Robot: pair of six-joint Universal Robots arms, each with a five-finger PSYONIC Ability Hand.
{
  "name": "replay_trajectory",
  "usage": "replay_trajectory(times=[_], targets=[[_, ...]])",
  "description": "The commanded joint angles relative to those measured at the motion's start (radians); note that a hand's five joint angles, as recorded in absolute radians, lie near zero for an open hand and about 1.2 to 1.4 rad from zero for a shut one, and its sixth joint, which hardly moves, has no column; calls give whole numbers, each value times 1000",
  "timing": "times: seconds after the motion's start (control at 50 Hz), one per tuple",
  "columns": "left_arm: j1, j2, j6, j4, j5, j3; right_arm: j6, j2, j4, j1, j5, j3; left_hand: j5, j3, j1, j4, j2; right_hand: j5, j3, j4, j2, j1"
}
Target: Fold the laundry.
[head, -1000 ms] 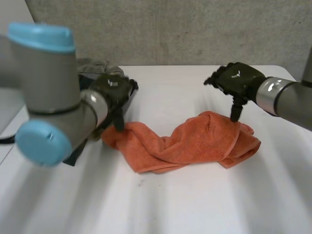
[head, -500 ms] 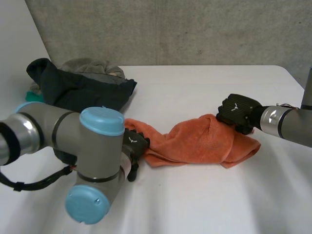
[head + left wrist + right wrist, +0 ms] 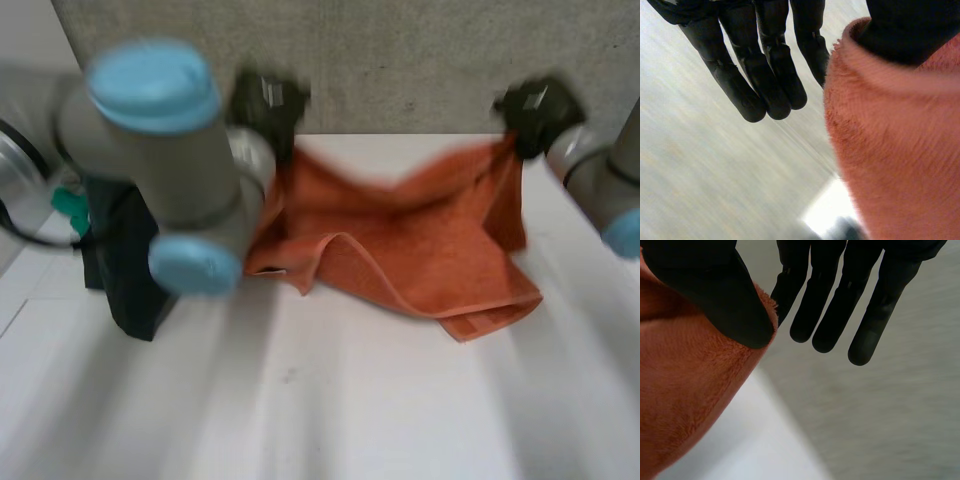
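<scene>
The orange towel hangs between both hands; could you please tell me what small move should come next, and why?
Probably draw the left hand and right hand a little farther apart. Each pinches an upper corner of the orange towel, but its top edge sags between them and the lower part lies rumpled on the table, so tightening should flatten it.

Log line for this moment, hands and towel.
left hand: pinches orange towel corner, aloft | right hand: pinches other corner, aloft | towel: lower part on table | fold: not done
</scene>
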Motion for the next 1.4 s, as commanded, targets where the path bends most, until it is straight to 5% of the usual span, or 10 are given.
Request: replay_trajectory(times=[0.02, 0.12, 0.24, 0.46, 0.6, 0.72, 0.82, 0.9, 1.12, 1.4], targets=[[52, -13, 3, 130, 51, 394, 194, -64, -153, 17, 209, -223, 239, 209, 239, 203, 201, 221, 207, 201, 224, 268], [59, 22, -91, 112, 64, 355, 211, -119, -113, 20, 150, -188, 239, 209, 239, 203, 201, 221, 207, 201, 224, 268], [102, 102, -145, 103, 65, 27, 243, -223, -70, -21, 50, 58, 239, 209, 239, 203, 201, 221, 207, 201, 224, 268], [109, 205, -137, 130, 177, -578, 193, -332, -6, -93, -214, 561, 239, 209, 239, 203, 201, 221, 207, 201, 224, 268], [98, 202, -80, 127, 191, -751, 85, -253, 20, -124, -269, 734, 239, 209, 239, 203, 201, 221, 207, 201, 224, 268], [102, 209, -56, 133, 174, -775, 85, -214, 62, -150, -268, 720, 239, 209, 239, 203, 201, 130, 116, 110, 133, 177], [109, 222, -60, 135, 165, -761, 209, -216, 111, -168, -229, 683, 239, 209, 239, 203, 201, -518, -532, -538, -515, -471], [111, 222, -65, 135, 160, -746, 320, -231, 132, -176, -157, 682, 239, 209, 239, 203, 201, -662, -676, -683, -660, -616], [134, 217, -80, 121, 142, -661, 367, -197, 143, -230, -99, 663, 239, 209, 239, 203, 201, -660, -674, -680, -657, -613], [135, 148, -131, 2, 110, -382, 288, -124, 134, -196, -186, 648, 239, 209, 239, 203, 201, -625, -639, -645, -622, -578]])
